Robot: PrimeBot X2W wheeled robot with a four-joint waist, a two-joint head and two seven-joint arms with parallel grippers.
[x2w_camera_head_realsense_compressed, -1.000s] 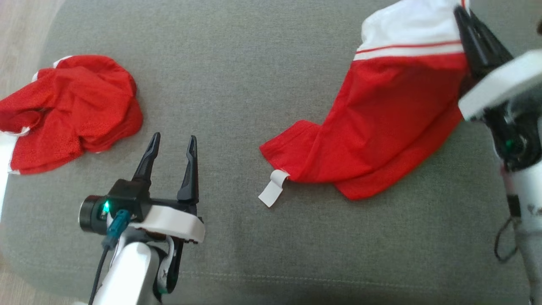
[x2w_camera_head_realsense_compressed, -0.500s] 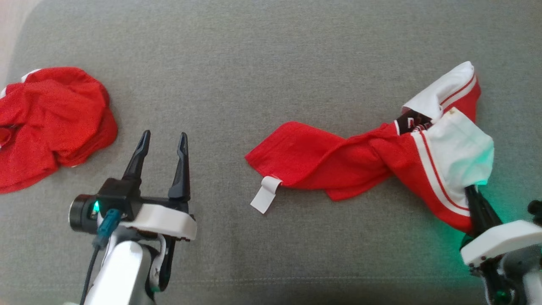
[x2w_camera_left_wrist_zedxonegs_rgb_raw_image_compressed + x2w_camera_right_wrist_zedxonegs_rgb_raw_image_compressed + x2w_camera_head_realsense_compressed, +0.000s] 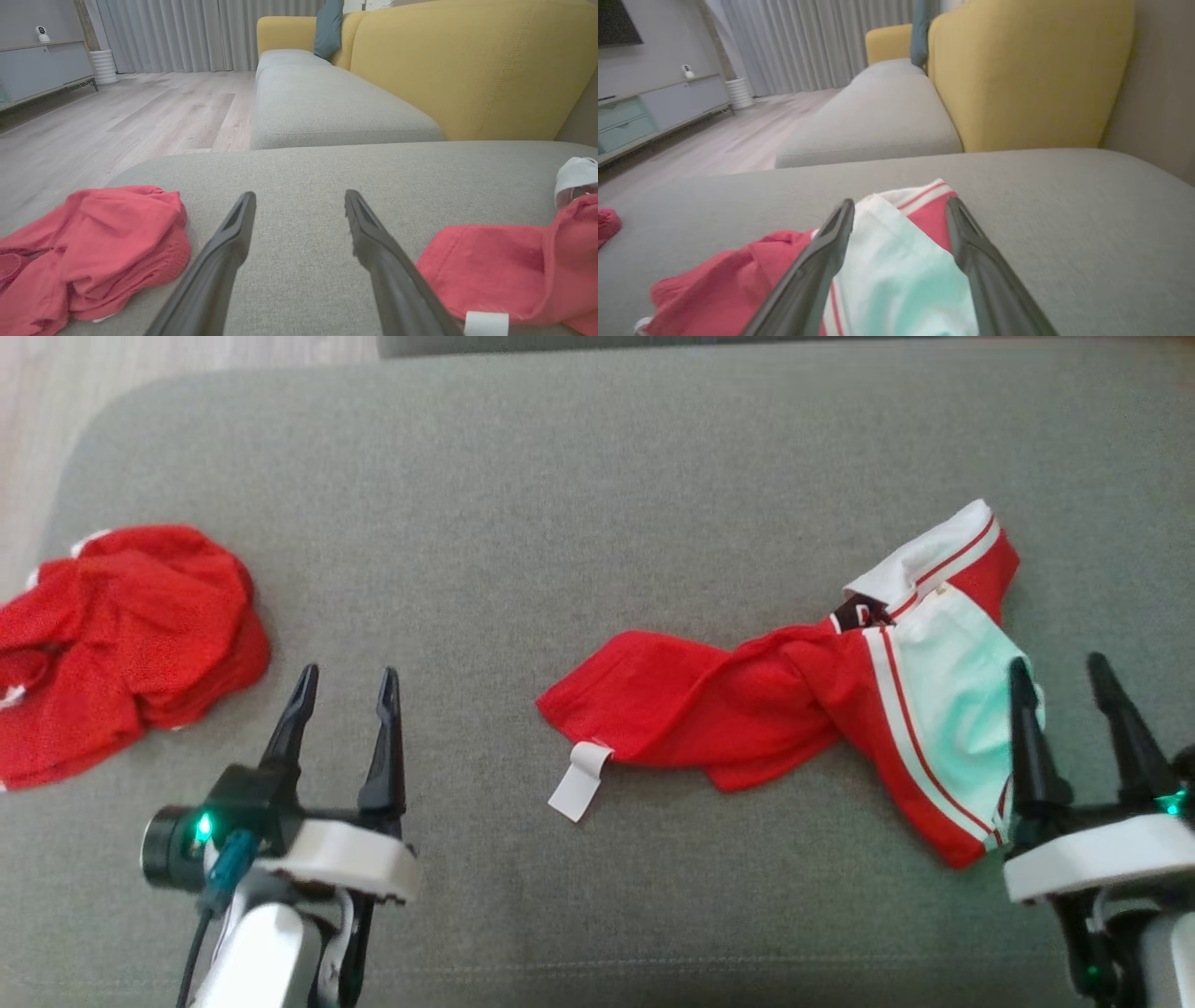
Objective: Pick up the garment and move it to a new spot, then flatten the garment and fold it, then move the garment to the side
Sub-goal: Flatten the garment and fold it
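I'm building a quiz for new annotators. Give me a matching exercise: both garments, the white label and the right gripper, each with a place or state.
1 red and white shirt
2 crumpled red garment
3 white label
4 right gripper

A bunched up, far left
B open, at the shirt's white end
C twisted, right of centre
D curled, at the shirt's left hem

Pairs: 1-C, 2-A, 3-D, 4-B

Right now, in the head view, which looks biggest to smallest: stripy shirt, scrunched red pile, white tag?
1. stripy shirt
2. scrunched red pile, partly cut off by the picture's edge
3. white tag
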